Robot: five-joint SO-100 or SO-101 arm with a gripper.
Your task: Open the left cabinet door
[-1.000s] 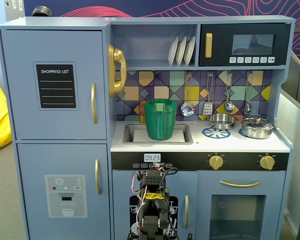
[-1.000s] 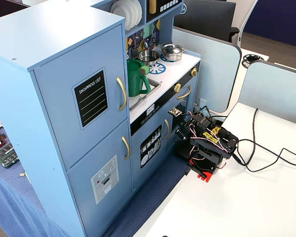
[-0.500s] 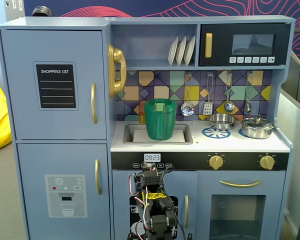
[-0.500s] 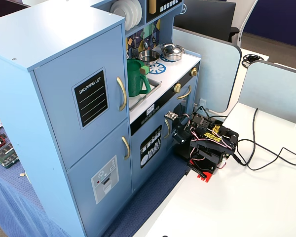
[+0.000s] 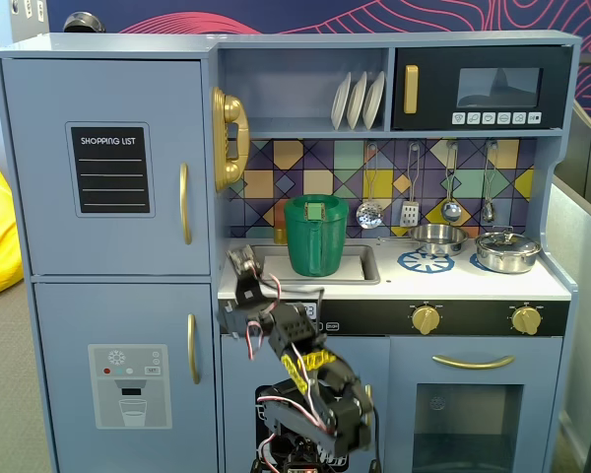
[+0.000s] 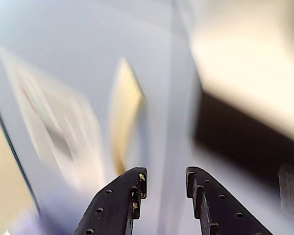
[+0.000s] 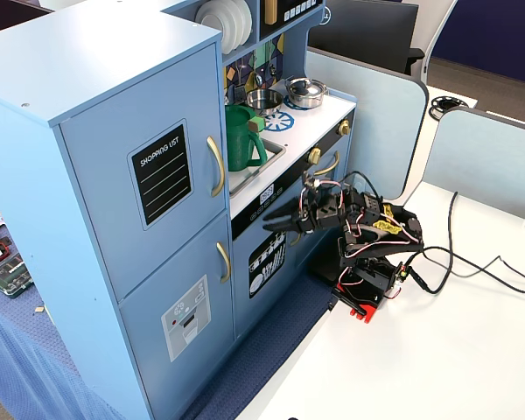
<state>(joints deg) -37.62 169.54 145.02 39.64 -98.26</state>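
Observation:
The left cabinet door is blue-grey with a black "SHOPPING LIST" panel and a vertical gold handle. It is closed in both fixed views, and its handle sits at its right edge. My gripper is open and empty. It points at the cabinet front, below and to the right of that handle, touching nothing. In a fixed view the gripper is in front of the counter edge. The wrist view is blurred. It shows my open gripper before a gold handle next to a pale grey panel.
The lower blue-grey door with the water-dispenser panel and its gold handle is closed. A green jug stands in the sink. The dishwasher door is just behind the arm. The arm's base and cables lie on the white table.

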